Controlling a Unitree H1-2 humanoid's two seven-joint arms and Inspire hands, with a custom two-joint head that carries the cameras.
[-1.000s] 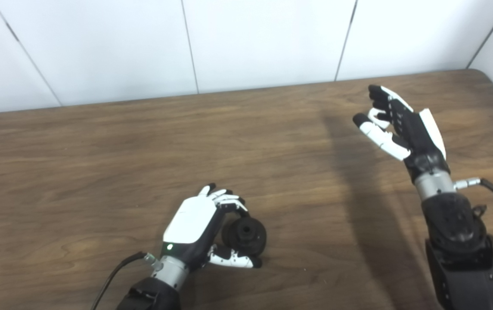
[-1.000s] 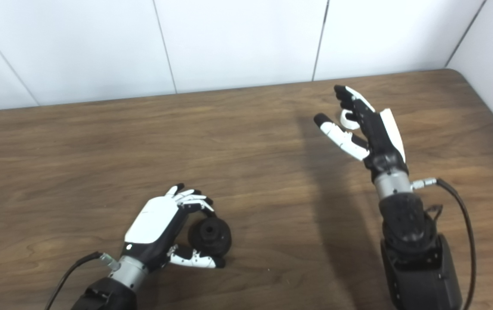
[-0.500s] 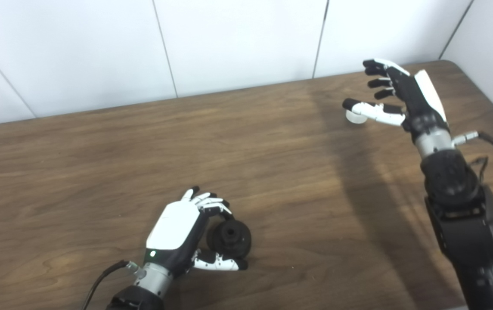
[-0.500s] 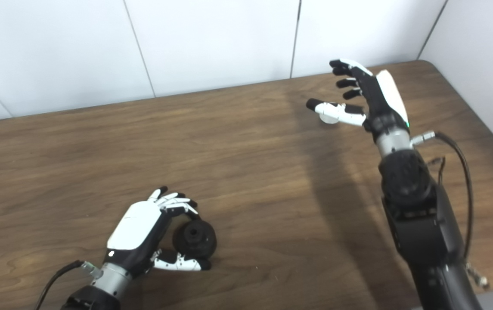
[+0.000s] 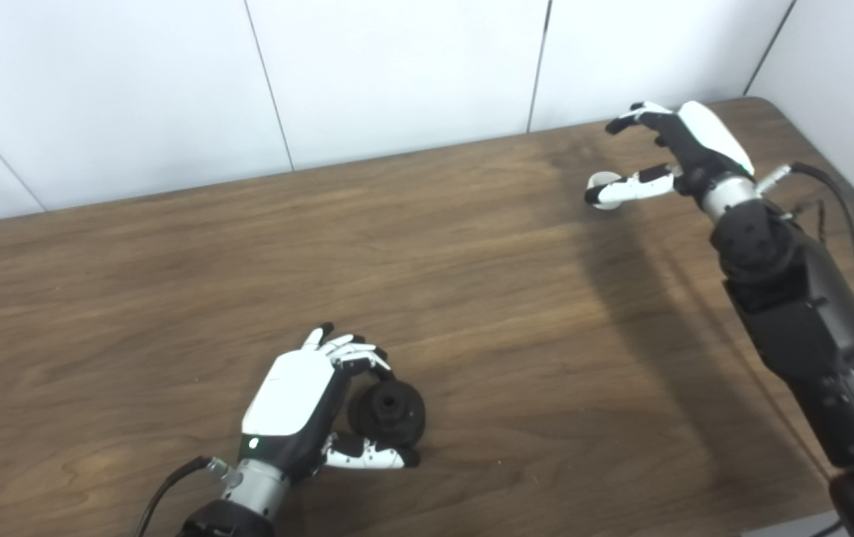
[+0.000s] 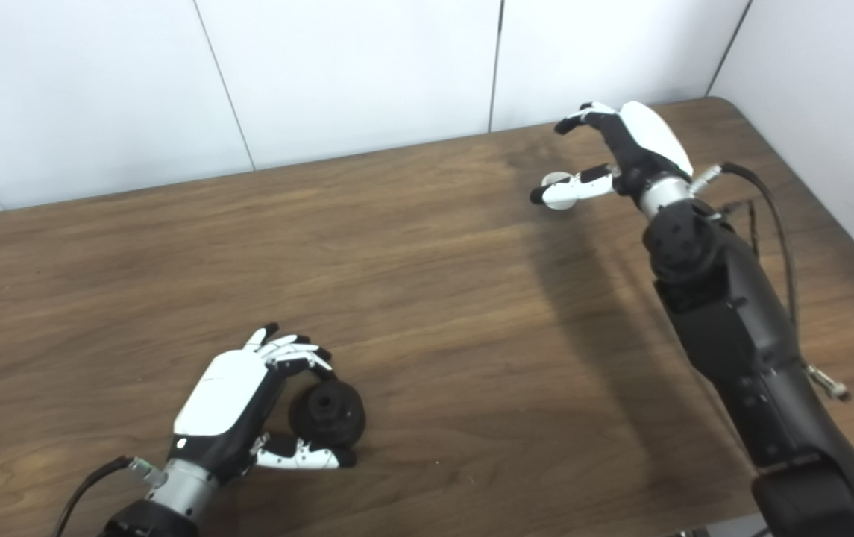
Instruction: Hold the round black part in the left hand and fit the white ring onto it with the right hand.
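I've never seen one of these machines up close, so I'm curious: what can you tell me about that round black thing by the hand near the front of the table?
The round black part is a chunky, matte, wheel-like piece with a raised hub and a dark hole in its middle. It rests on the wooden table near the front edge, tilted so the hole faces up and toward the camera. The left hand cups it, fingers curled over its far side and thumb along its near side. Its material cannot be told; it looks like rubber or plastic.

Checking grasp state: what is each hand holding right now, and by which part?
Left hand grips the round black part by its rim, against the table. Right hand is open over the white ring, holding nothing.
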